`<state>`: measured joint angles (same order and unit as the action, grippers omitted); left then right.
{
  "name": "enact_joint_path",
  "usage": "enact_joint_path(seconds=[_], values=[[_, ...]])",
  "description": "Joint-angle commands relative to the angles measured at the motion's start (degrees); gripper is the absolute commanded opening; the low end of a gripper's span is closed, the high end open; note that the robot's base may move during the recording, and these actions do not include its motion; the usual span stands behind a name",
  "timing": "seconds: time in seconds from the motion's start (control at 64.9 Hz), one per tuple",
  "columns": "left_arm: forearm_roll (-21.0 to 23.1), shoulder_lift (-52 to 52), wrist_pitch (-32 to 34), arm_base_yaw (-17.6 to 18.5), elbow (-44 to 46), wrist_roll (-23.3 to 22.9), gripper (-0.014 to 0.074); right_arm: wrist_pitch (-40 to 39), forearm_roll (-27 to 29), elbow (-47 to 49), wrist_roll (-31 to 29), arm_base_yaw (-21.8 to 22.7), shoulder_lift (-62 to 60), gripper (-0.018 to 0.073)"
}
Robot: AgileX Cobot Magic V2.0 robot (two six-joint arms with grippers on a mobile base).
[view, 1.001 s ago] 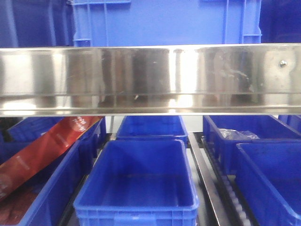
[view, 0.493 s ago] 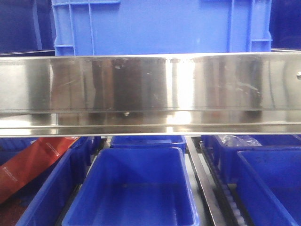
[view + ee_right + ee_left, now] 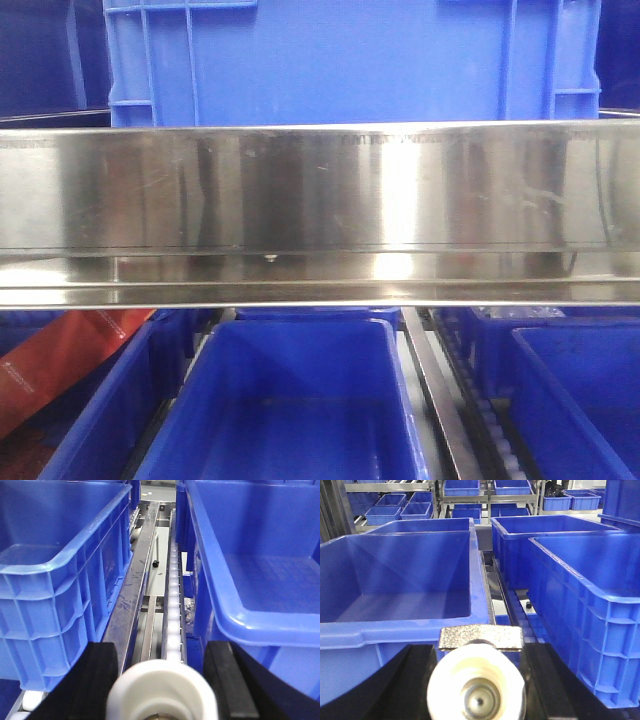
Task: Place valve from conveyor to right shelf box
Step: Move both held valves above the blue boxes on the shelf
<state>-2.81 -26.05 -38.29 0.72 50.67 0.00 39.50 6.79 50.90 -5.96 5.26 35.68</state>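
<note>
Steel shelf beam (image 3: 320, 190) above blue bins (image 3: 290, 400) on roller rails (image 3: 173, 605). Left gripper (image 3: 480, 657) clamps the valve (image 3: 476, 685): long axis runs toward the bins, metal handle (image 3: 481, 637) on top. Right gripper (image 3: 162, 667) holds nothing.

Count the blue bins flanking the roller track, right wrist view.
2: the left bin beside the roller track and the right bin across it; others farther back may be hidden.
</note>
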Motion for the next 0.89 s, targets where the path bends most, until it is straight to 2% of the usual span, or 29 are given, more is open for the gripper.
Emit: enact_joint_path(seconds=[0.0,0.755,0.801,0.878], values=[[0.0,0.1,3.4,0.0,0.2,0.0,-0.0111,-4.1,-0.2,0.5,-0.2,0.2,-0.4,-0.0162],[0.0,-1.7,3.5,0.0,0.3,0.0,-0.0111,-4.8,-0.2,0.5,-0.2,0.2,-0.4,-0.0162],[0.7,-3.2,4.3,0.2,0.5,0.0,-0.0111,-5.3,0.0,0.5,-0.2,0.2,-0.1,-0.0162],[4.3,-6.0,5.4,0.3,1.8,3.7,-0.0111,-5.5,1.5,1.7,-0.2,0.2,0.9,-0.0162]])
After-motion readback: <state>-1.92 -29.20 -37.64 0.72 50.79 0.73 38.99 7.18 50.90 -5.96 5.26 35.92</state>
